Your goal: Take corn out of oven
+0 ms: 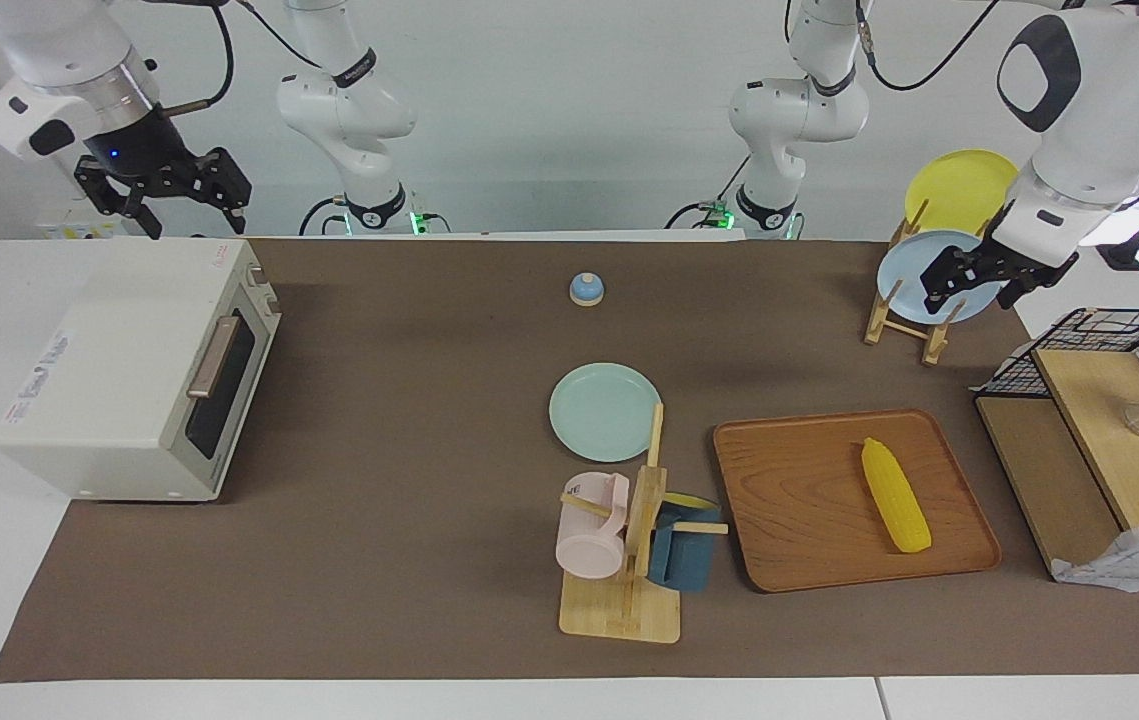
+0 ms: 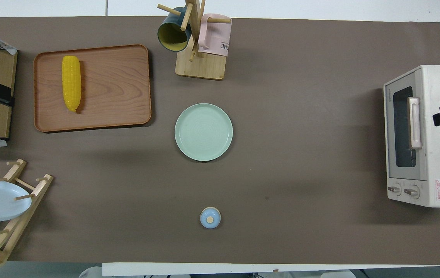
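The yellow corn [image 1: 895, 495] lies on a wooden tray [image 1: 789, 500] toward the left arm's end of the table; it also shows in the overhead view [image 2: 71, 83]. The off-white oven [image 1: 119, 370] stands at the right arm's end with its dark glass door closed; the overhead view shows it too [image 2: 436, 154]. My right gripper [image 1: 191, 215] hangs open and empty in the air above the oven. My left gripper [image 1: 972, 290] hangs open and empty in the air by the plate rack, apart from the corn.
A green plate [image 1: 605, 411] lies mid-table. A mug tree [image 1: 634, 540] with a pink and a blue mug stands beside the tray. A small blue knob [image 1: 586, 289] sits nearer the robots. A plate rack [image 1: 914, 320] and a black wire basket [image 1: 1109, 335] are at the left arm's end.
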Tool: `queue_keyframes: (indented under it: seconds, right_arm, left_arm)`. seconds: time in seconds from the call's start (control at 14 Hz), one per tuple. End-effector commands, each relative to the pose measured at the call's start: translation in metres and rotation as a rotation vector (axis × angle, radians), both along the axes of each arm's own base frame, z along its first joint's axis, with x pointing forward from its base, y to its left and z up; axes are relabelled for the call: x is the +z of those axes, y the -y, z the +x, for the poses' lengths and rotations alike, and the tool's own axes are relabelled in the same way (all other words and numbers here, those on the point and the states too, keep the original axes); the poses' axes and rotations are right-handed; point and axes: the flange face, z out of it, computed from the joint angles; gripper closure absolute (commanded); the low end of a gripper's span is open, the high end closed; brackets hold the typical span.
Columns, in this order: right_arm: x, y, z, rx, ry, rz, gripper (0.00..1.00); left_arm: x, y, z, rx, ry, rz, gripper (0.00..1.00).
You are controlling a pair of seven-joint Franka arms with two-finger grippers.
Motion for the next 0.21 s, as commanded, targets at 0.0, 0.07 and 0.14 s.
queue_keyframes:
  seconds: [0.0,0.07,0.14]
  right_arm:
    - [-0.0072,-0.0125,0.0030,-0.006,-0.023,0.017,0.00]
    - [-0.0076,-0.0163,0.0012,0.000,-0.031,0.014,0.00]
    - [-0.0079,-0.0159,-0.0009,-0.003,-0.034,0.015,0.00]
  left_arm:
    - [0.0043,-0.0021,-0.0101,-0.014,-0.019,-0.009,0.00]
    - [0.0063,-0.0032,-0.0123,-0.012,-0.027,-0.009,0.00]
    - [0.0118,-0.0041,-0.0142,-0.011,-0.027,-0.011,0.00]
